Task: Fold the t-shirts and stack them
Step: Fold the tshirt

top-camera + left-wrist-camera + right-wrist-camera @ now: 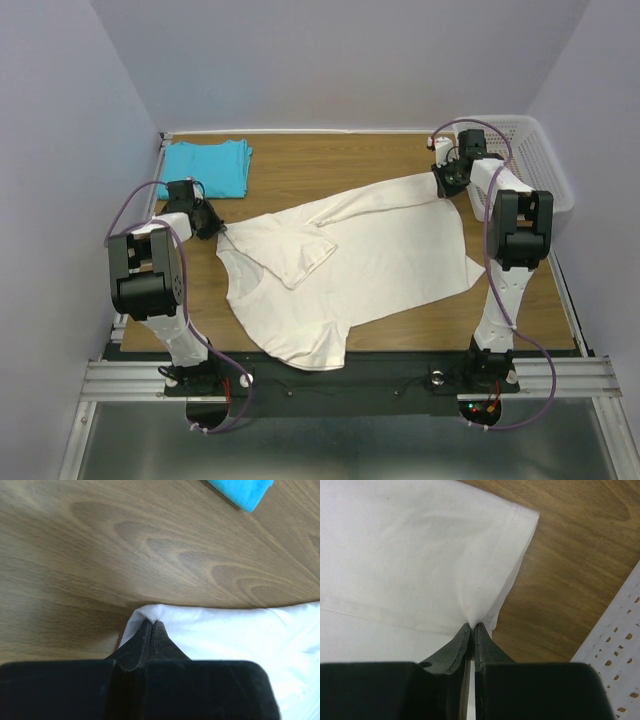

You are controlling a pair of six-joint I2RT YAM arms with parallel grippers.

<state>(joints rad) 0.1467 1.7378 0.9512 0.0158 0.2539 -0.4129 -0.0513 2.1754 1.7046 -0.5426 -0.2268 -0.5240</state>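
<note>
From above, the large cream cotton t-shirt point(370, 260) lies spread and wrinkled across the middle of the brown wooden table point(330, 160), with one sleeve folded over its chest. The folded turquoise cotton t-shirt point(205, 167) sits in the far left corner, well apart. The left gripper point(212, 225) touches the cream shirt's left edge and the right gripper point(445, 180) its far right end, beside the white perforated plastic basket point(540, 160). Only the wrist views show the pincers clearly. In the left wrist view, the left gripper point(151, 625) is pressed together on a bunched edge of the cream cloth point(240, 635), with a turquoise corner point(240, 490) at the top. In the right wrist view, the right gripper point(471, 626) is clamped on the stitched hem of the cream shirt point(410, 550), with the basket wall point(620, 650) at the right.
</note>
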